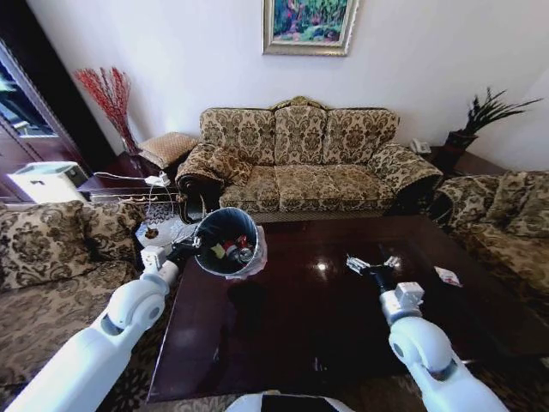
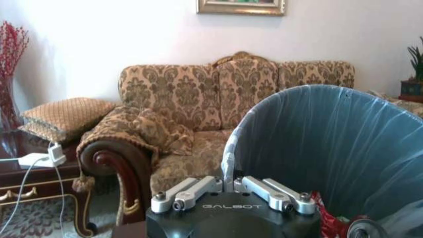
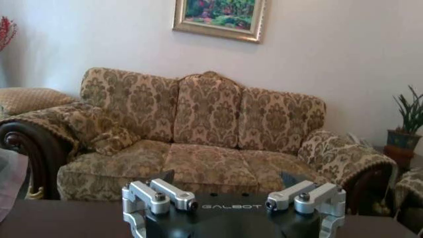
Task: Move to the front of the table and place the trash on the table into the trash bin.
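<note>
The glossy dark reddish-brown coffee table stretched broad and mostly bare before the robot, with patterned sofas close along its left, far and right edges.

At the table's far-left corner, the left gripper held the round black trash bin with its whitish plastic liner by the rim. The bin was tilted so its mouth faced the camera. In the left wrist view, the left gripper had its jaws closed narrowly on the bin's lined rim. Small red, white and yellowish trash lay inside the bin.

The right gripper hovered over the table's middle-right part, its jaws spread wide and holding nothing. A small red-and-white wrapper lay on the table near its right edge, well apart from those jaws.

A framed painting hung on the pale wall above the far sofa.
</note>
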Motion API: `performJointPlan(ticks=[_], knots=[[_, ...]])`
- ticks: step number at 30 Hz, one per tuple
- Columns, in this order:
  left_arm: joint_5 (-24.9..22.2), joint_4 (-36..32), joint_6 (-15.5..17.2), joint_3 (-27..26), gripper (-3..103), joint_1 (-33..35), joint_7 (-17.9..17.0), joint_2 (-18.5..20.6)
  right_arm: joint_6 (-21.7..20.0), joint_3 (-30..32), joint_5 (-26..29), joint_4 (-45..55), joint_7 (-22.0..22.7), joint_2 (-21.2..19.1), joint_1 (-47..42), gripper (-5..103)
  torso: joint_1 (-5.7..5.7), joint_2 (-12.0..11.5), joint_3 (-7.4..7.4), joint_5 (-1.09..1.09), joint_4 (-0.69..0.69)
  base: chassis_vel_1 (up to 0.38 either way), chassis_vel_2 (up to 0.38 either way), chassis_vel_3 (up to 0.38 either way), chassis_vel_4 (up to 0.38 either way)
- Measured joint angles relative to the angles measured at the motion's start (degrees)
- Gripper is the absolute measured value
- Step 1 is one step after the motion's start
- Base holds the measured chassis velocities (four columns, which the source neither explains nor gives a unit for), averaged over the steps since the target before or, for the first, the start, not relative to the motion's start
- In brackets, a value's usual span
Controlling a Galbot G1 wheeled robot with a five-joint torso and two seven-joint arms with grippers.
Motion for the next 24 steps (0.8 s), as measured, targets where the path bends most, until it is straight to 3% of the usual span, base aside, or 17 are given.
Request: performJointPlan(ticks=[17,24], knots=[[0.04,-1.77,-0.01,-1.15,3,1.04,-0.22,-0.82,0.28,-2.22,-0.66,-0.11,0.21,1.17,-0.06,100,0.00,-0.01,0.00,0.00,-0.01,-0.288,-0.290,0.291,0.296],[1.74,-2.43,0.29,0.02,3,1.52,-0.21,-1.58,1.48,-2.99,-0.80,-7.38,-3.36,1.93,0.59,100,-0.01,-0.01,0.00,0.02,-0.02,-0.330,-0.346,0.362,0.377]])
